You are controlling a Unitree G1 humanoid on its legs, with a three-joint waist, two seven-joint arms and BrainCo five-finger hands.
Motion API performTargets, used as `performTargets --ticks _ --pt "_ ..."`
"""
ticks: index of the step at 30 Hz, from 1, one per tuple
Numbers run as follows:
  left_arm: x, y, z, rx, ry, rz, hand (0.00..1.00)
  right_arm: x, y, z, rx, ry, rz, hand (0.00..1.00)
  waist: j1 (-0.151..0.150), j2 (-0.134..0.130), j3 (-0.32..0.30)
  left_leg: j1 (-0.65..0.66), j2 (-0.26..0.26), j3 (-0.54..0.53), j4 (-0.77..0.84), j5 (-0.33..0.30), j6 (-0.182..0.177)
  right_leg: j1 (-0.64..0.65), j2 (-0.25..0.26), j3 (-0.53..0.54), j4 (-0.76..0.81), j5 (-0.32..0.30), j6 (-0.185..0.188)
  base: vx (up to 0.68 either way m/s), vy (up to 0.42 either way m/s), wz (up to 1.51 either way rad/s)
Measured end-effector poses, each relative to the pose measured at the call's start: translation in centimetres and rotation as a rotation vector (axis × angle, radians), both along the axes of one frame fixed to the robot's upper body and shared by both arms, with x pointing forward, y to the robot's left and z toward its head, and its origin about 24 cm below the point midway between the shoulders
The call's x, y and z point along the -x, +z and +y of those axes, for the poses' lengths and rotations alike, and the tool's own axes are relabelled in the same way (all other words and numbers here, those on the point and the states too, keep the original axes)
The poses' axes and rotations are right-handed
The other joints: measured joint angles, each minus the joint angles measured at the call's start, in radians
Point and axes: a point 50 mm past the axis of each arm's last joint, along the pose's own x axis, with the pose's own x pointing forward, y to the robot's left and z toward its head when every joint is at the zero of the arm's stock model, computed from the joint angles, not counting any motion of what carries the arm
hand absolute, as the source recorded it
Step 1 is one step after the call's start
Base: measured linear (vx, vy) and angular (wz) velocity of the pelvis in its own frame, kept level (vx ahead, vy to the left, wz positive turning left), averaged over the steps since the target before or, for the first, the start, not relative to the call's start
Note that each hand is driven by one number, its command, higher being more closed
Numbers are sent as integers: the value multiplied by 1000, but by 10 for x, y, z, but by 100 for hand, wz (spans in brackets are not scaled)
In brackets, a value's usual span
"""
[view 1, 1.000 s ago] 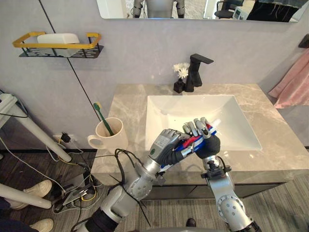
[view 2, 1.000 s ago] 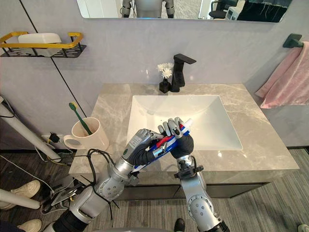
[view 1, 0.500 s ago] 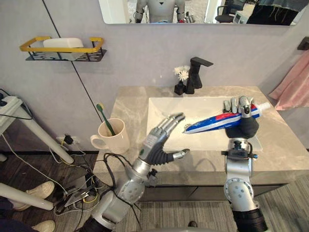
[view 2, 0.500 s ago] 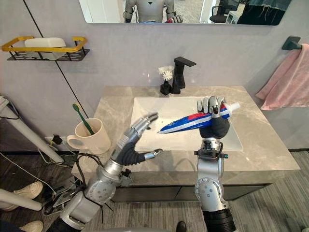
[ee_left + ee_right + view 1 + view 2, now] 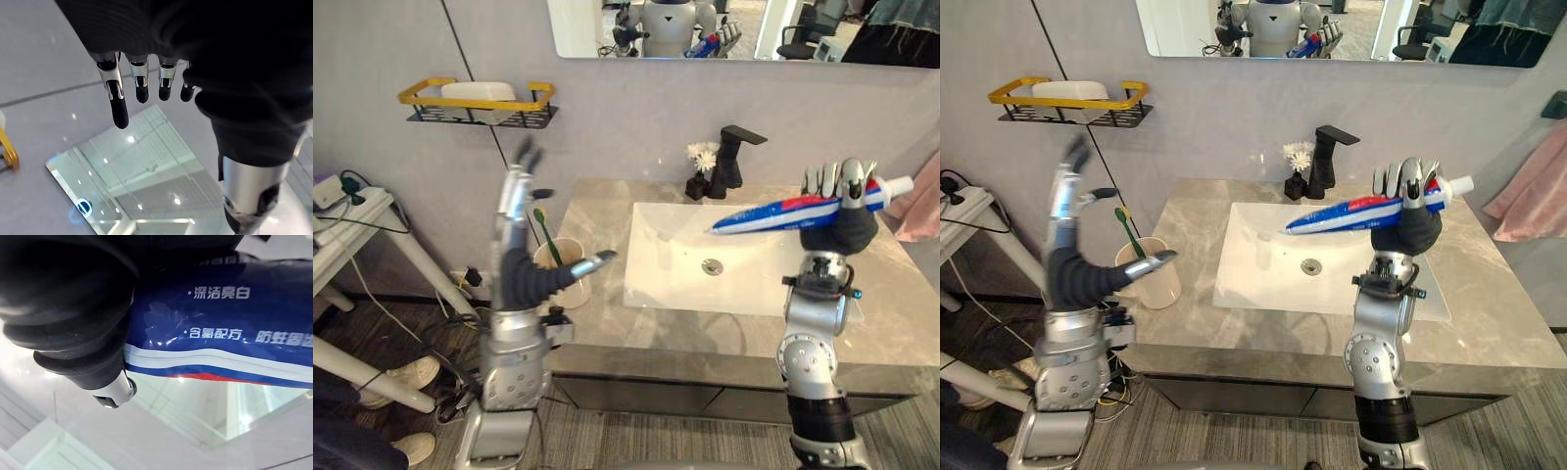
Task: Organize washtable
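The right hand [image 5: 840, 217] is curled round a tube [image 5: 773, 212] of toothpaste and holds it up in the air, roughly level, over the right side of the sink [image 5: 646, 294], cap end towards the counter's right edge and flat end out over the basin. The right wrist view shows the tube pressed close against the hand's dark cover. The left hand [image 5: 517, 257] is raised near the counter's [image 5: 607, 328] left edge, fingers straight and spread, thumb out, holding nothing, and it stands just above and in front of the cup [image 5: 1157, 289]. That cup sits at the counter's left edge with a green toothbrush [image 5: 1128, 230] leaning upright in it. At the back edge are the faucet [image 5: 734, 157] and a small vase of flowers [image 5: 702, 157] just beside it. On the wall to the left a shelf [image 5: 421, 95] carries the soap [image 5: 477, 90]. As far as this shows, brush and soap look to be in their places and the counter carries little else; the tube is the piece not yet put away. It probably belongs in the cup, well apart from the right hand across the sink.
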Motion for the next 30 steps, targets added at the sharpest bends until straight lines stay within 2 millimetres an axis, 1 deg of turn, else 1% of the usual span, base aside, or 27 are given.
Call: performTargets --ticks 2,3,5,7,9,10,11,12,13,14,15,17,18,19,20,22,23,24,26,28,30 --pt "3 -3 10 22 68 14 0 -2 10 -1 5 -16 -38 100 10 0 0 -2 -1 -23 0 1 -1 12 -1 -22 0 -6 1 0 -25 36" --pt "6 -9 21 44 141 41 0 -7 20 2 14 -18 -69 100 18 -1 -1 -2 -1 -41 -3 8 -3 23 -2 -42 0 -13 3 3 -24 31" --pt "9 -12 25 60 178 56 0 -11 27 3 14 -15 -87 100 36 -1 -1 -4 -1 -45 -4 9 -3 24 -1 -47 0 -14 3 0 -14 19" --pt "15 -20 31 95 235 91 0 -21 40 4 21 -20 -101 100 52 -4 -3 -19 -4 -76 -5 17 -3 29 -4 -81 0 -18 4 -1 -16 37" --pt "20 -27 36 116 278 131 0 -28 48 3 36 -27 -107 100 67 -9 -4 -21 -6 -98 -10 23 -3 39 -6 -105 0 -23 5 9 -13 42" --pt "23 -33 39 129 307 164 0 -30 54 3 45 -30 -119 100 90 -11 -5 -21 -7 -105 -17 29 -4 42 -8 -118 0 -26 7 13 -9 35" --pt "24 -37 40 134 318 186 0 -31 58 3 49 -33 -124 100 92 -13 -6 -22 -9 -112 -19 32 -4 44 -10 -123 0 -27 8 14 -2 32" --pt "25 -45 42 140 333 226 0 -33 63 3 55 -35 -131 100 99 -14 -6 -26 -14 -129 -20 35 -3 49 -14 -139 0 -29 11 8 3 44" --pt "26 -57 45 145 352 288 0 -34 69 3 68 -35 -144 100 109 -16 -7 -32 -20 -148 -20 38 -2 57 -19 -161 0 -33 16 4 8 54" --pt "28 -73 49 144 374 365 0 -35 75 3 96 -35 -153 100 123 -27 -13 -40 -23 -162 -21 40 -1 59 -21 -178 0 -37 18 2 8 44" --pt "29 -76 51 144 381 382 0 -36 77 3 102 -33 -153 100 124 -30 -14 -41 -24 -166 -21 40 0 60 -22 -182 0 -37 19 8 5 37" --pt "32 -104 58 149 419 522 0 -38 84 4 170 -31 -157 100 130 -53 -15 -49 -31 -196 -19 41 0 73 -26 -214 0 -46 23 9 2 36" --pt "32 -111 59 150 422 559 0 -39 85 4 193 -31 -151 100 136 -61 -18 -51 -32 -199 -20 41 0 73 -27 -218 0 -46 23 11 9 23" --pt "35 -124 61 156 425 627 0 -41 88 5 243 -27 -143 100 144 -74 -21 -54 -34 -203 -20 40 0 73 -28 -222 0 -48 24 10 11 11" --pt "37 -131 62 162 426 663 0 -43 90 6 267 -20 -139 100 144 -79 -22 -56 -35 -206 -21 40 0 73 -29 -226 0 -50 26 17 16 10" --pt "45 -159 64 196 419 816 0 -48 98 16 381 21 -130 100 145 -95 -21 -57 -36 -208 -22 40 0 72 -31 -228 0 -52 29 19 14 5" --pt "46 -165 64 203 413 849 0 -49 100 19 410 30 -129 100 145 -98 -20 -58 -36 -208 -22 40 0 72 -31 -229 0 -53 29 0 0 0" --pt "50 -182 65 229 403 937 0 -52 105 26 487 59 -129 100 145 -106 -18 -59 -36 -210 -24 40 0 70 -30 -231 0 -55 30 0 0 0" --pt "54 -193 65 249 399 995 0 -54 108 31 533 80 -128 100 145 -109 -18 -59 -36 -209 -27 40 0 69 -31 -231 0 -56 31 0 0 0" --pt "58 -210 65 280 391 1084 0 -54 114 35 609 92 -129 100 146 -119 -18 -64 -35 -208 -31 40 -1 61 -31 -229 0 -57 31 15 4 -1" --pt "61 -219 65 305 390 1129 0 -56 119 36 638 93 -138 100 145 -127 -17 -75 -35 -207 -31 40 -1 48 -30 -227 0 -57 31 26 5 -5"
